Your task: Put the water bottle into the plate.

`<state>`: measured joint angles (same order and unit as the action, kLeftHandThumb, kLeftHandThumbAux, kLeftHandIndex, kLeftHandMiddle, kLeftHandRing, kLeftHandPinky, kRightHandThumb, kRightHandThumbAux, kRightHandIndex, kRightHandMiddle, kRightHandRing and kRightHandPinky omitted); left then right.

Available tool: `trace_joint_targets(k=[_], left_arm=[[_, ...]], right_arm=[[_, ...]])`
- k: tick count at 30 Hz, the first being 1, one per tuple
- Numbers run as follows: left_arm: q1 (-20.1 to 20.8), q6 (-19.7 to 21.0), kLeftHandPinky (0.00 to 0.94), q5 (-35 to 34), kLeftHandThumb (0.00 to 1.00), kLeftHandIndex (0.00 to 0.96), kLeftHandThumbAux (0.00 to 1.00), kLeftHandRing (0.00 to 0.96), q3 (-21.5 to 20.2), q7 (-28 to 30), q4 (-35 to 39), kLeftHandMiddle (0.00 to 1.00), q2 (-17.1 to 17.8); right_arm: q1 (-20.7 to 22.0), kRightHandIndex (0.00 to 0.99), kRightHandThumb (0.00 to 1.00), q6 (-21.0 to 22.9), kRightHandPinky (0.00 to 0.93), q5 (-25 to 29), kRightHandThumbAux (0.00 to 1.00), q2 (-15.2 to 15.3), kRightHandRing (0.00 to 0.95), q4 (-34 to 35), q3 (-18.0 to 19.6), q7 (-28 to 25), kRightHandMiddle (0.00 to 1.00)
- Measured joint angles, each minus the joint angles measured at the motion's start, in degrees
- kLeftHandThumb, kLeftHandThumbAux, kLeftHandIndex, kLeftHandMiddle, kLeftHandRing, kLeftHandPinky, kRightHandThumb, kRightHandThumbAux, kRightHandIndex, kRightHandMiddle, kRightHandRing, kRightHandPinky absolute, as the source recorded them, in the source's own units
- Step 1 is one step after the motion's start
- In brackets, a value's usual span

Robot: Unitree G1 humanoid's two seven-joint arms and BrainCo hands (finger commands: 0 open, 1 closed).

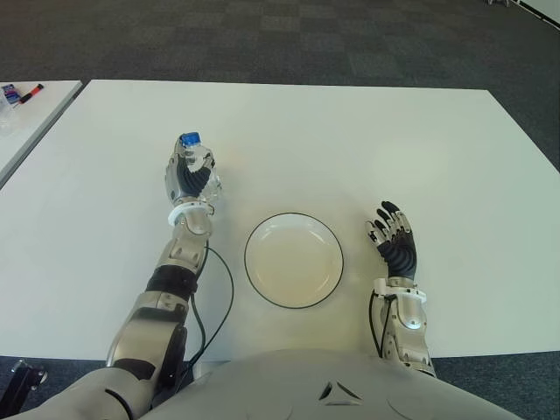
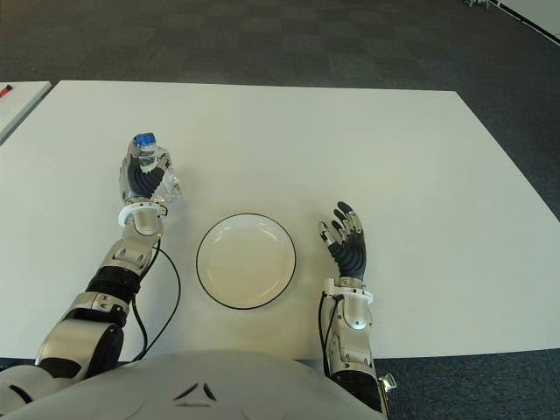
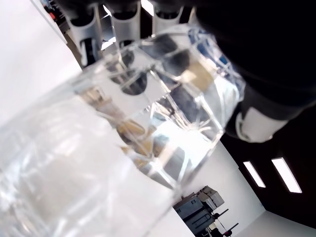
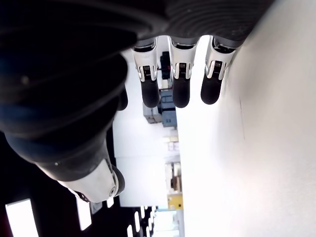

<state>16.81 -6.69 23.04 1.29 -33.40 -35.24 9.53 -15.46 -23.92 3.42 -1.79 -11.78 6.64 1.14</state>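
My left hand (image 1: 192, 179) is shut on a clear water bottle (image 1: 194, 163) with a blue cap (image 1: 190, 139), held upright left of the plate. In the left wrist view the bottle's clear ribbed body (image 3: 148, 138) fills the frame, with my fingers (image 3: 123, 19) wrapped around it. The white plate (image 1: 294, 260) with a dark rim lies on the white table (image 1: 350, 140) in front of me, with nothing in it. My right hand (image 1: 394, 236) shows to the right of the plate, fingers (image 4: 180, 84) relaxed and holding nothing.
A second white table (image 1: 26, 122) stands at the far left with a marker (image 1: 26, 91) on it. A black cable (image 1: 223, 297) loops on the table between my left forearm and the plate. Dark carpet lies beyond the far edge.
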Motion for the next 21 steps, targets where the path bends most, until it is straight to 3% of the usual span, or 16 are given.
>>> trace_joint_targets(k=[21], left_arm=[[0.20,-2.13,0.461,-0.10,0.813,0.202,0.554,0.429,-0.09,0.00,-1.46,0.370,0.37]], right_arm=[[-0.02,0.155,0.459,0.34,0.163,0.30,0.817,-0.07,0.125,0.18,0.08,-0.03,0.141]])
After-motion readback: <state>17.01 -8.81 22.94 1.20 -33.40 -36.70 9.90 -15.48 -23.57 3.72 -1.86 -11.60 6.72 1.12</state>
